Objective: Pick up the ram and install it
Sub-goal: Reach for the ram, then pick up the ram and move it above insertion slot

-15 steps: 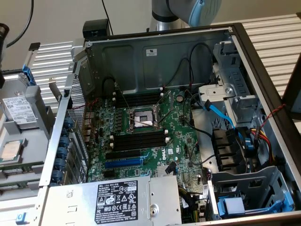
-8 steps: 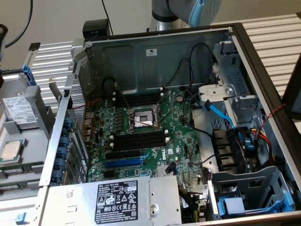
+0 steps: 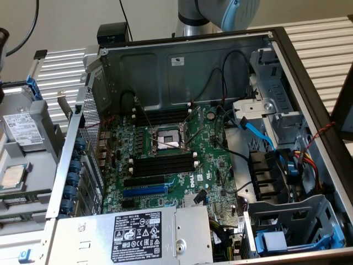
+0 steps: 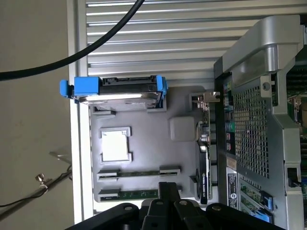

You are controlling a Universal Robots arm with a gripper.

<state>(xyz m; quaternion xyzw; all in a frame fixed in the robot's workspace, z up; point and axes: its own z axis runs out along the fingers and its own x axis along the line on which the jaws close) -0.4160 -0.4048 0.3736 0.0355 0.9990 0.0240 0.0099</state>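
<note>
- Exterior view: an open computer case point(image 3: 276, 66) lies on its side on a ribbed metal surface point(image 3: 314, 33), with the large green motherboard point(image 3: 165, 165) exposed inside.
- The processor socket point(image 3: 165, 139) sits near the middle of the board, between two banks of long black memory slots point(image 3: 162, 164) with white end clips; all these slots look unfilled.
- A silver power supply point(image 3: 138, 234) with a black label fills the lower part of the case, and a blue cable point(image 3: 256, 132) runs across the drive bays on the exterior view's right.
- Only the grey and blue body of the robot arm point(image 3: 220, 12) shows, behind the case's far wall; the fingers are out of sight here.
- On the exterior view's left, a grey parts tray point(image 3: 22, 182) holds a hard drive point(image 3: 25, 127) in a blue bracket.
- Wrist view: the camera looks down on that grey tray point(image 4: 144, 139), beside the perforated outer wall of the case point(image 4: 249, 124).
- The ram point(image 4: 136, 193) lies in a narrow tray slot, a thin green stick seen edge-on, just beside the dark gripper point(image 4: 168, 191).
- A second similar stick point(image 4: 139, 173) lies in the neighbouring slot.
- The gripper body hides the fingers' tips, so I cannot tell how far apart they stand or whether they hold anything.
- The blue-bracketed drive point(image 4: 120, 88) and a white square chip point(image 4: 115, 145) also rest in the tray.
</note>
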